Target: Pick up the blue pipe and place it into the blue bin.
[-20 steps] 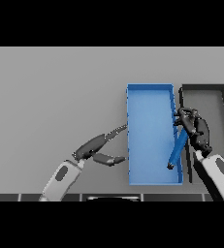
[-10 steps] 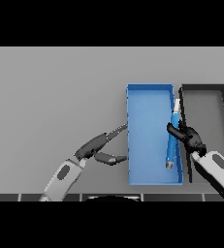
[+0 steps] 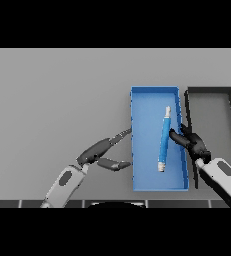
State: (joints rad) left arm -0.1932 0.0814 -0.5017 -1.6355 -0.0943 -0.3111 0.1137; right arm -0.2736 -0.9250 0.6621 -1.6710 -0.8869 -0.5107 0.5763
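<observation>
The blue pipe (image 3: 164,138) lies lengthwise on the floor of the blue bin (image 3: 146,180), near its right wall, with pale ends at top and bottom. My right hand (image 3: 193,142) hovers at the bin's right rim, fingers relaxed and apart, one fingertip close to the pipe's middle; it holds nothing. My left hand (image 3: 101,151) rests just left of the bin, fingers straight, fingertips at the bin's left wall.
A black bin (image 3: 210,91) stands directly right of the blue bin, its long walls parallel to it. My right forearm (image 3: 223,177) crosses the black bin's near left corner. Grey table (image 3: 52,100) stretches to the left and back.
My right hand has let go of the pipe and stayed at the blue bin's right rim. The pipe has settled flat in the blue bin. The left hand stayed put.
</observation>
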